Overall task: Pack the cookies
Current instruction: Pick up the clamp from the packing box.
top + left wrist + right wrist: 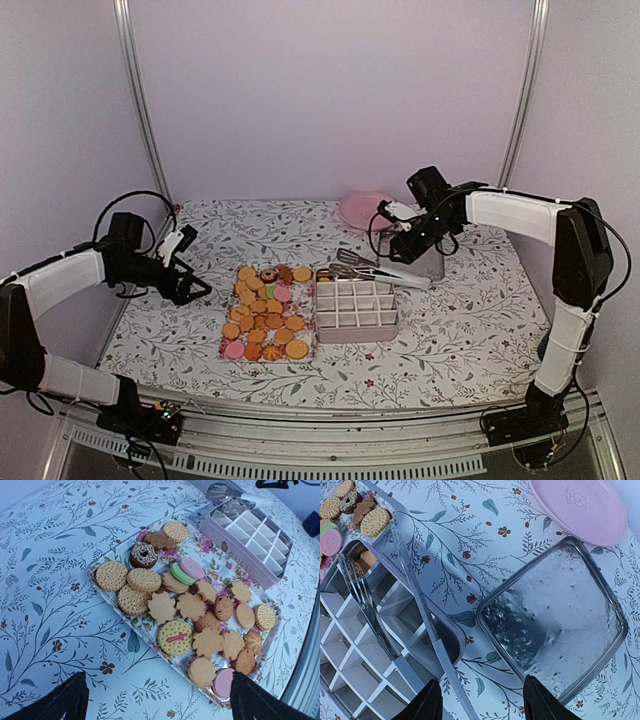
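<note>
The cookies [267, 312] lie on a flowery tray [212, 555] in the middle of the top view. A box with little squares [357, 310] sits just right of it. The left tool [158, 676] is wide and holds nothing. The right tool [481, 679] is about half open, over a clear dish [552, 622] on the tabletop [470, 320].

A cloth printed with leafy sprigs [450, 320] covers the table; on it a flowered tray [207, 547] lies just left of a pale pink box [355, 328] split by white dividers into small cells, the two almost touching. Metal tongs [370, 610] lie across the box's far side; behind them sits a shiny square dish with rounded corners [555, 625], and just beyond it a pink plate [580, 507].
</note>
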Controlling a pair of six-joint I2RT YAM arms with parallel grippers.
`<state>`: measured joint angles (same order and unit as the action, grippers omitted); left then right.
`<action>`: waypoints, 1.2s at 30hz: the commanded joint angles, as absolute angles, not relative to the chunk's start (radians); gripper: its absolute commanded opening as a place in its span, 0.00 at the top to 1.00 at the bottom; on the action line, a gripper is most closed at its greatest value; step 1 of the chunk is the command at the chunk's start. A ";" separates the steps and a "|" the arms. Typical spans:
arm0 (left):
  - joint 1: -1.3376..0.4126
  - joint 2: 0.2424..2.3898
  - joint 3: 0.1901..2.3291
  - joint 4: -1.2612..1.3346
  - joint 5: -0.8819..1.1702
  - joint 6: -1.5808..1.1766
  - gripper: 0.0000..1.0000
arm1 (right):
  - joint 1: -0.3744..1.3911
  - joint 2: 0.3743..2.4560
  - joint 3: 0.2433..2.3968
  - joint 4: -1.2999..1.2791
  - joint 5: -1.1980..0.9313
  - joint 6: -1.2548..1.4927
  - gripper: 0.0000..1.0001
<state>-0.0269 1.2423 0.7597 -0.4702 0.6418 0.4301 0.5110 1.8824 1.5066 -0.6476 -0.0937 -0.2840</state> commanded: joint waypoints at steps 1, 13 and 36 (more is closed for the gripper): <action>-0.040 1.244 0.787 -0.482 0.638 0.450 0.01 | 0.509 1.929 1.532 -0.678 -0.130 -0.312 0.43; -0.040 1.251 0.798 -0.482 0.630 0.447 0.01 | 0.557 1.972 1.509 -0.629 -0.108 -0.314 0.47; -0.042 1.237 0.805 -0.483 0.628 0.447 0.01 | 0.648 1.869 1.405 -0.532 0.045 -0.302 0.95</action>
